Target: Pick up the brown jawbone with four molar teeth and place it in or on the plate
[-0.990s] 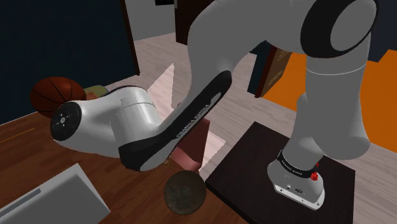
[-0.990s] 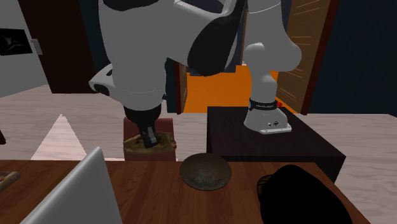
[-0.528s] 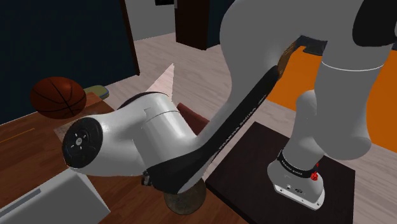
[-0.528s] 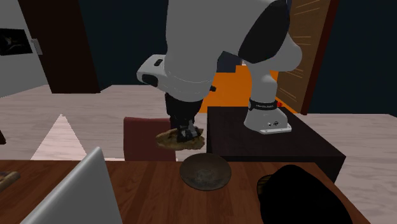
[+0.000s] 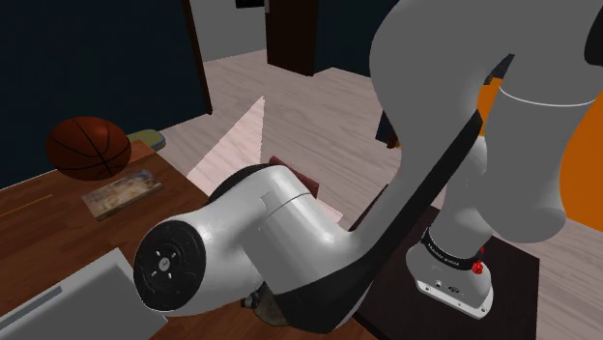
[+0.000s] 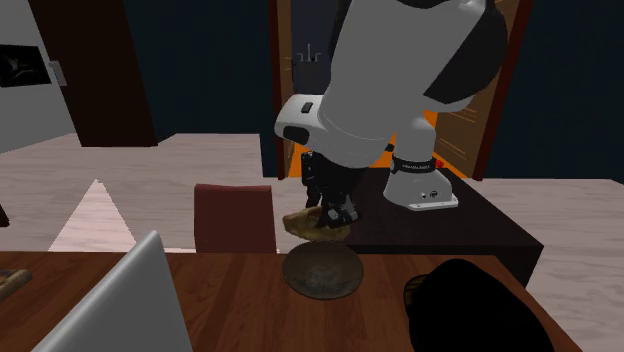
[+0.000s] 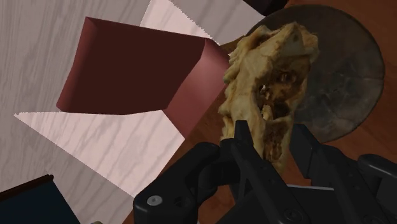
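Observation:
My black gripper (image 6: 334,210) is shut on the tan-brown jawbone (image 6: 312,226), which hangs in the air just above the dark round plate (image 6: 321,273) on the wooden table. In the wrist view the jawbone (image 7: 270,83) sticks out from between the two fingers (image 7: 245,149), with the plate (image 7: 347,83) lying under and beside it. The shoulder view has my white arm (image 5: 280,251) covering the hand and most of the plate.
A dark red chair (image 6: 234,217) stands on the floor beside the table's edge. A basketball (image 5: 89,147) and a flat tan book (image 5: 124,192) lie on the table. A grey laptop lid (image 6: 125,305) and a black object (image 6: 465,305) flank the plate. My stand (image 6: 430,215) is close behind.
The gripper has carried the jawbone from in front of the dark red chair toward the second exterior view's right, to just above the plate. The arm swung with it.

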Robot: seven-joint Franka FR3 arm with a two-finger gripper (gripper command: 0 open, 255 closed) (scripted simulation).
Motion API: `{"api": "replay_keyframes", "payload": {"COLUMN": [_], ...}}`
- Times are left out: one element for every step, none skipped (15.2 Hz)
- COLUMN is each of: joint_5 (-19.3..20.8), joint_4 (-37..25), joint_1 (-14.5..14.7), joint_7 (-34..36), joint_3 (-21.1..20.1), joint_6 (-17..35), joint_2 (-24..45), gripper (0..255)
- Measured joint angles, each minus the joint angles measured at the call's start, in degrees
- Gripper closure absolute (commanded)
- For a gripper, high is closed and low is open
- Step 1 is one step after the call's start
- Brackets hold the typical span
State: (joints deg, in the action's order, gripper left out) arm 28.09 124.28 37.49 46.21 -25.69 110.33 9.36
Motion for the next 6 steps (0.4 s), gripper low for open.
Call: {"api": "replay_keyframes", "payload": {"joint_5": [0.28,0.65,1.08,1.47,1.82,2.27], "joint_4": [0.36,0.54,0.46,0.81,1.03,0.97], "joint_1": [0.03,0.05,0.09,0.09,0.11,0.19], "joint_7": [0.42,0.82,1.22,1.65,2.04,2.51], "joint_3": [0.05,0.14,0.26,0.37,0.47,0.59], "joint_6": [0.57,1.09,1.52,2.19,2.75,3.21], "joint_2": [0.37,0.89,1.57,2.04,2.52,3.25], "gripper": [255,255,255,255,255,255]}}
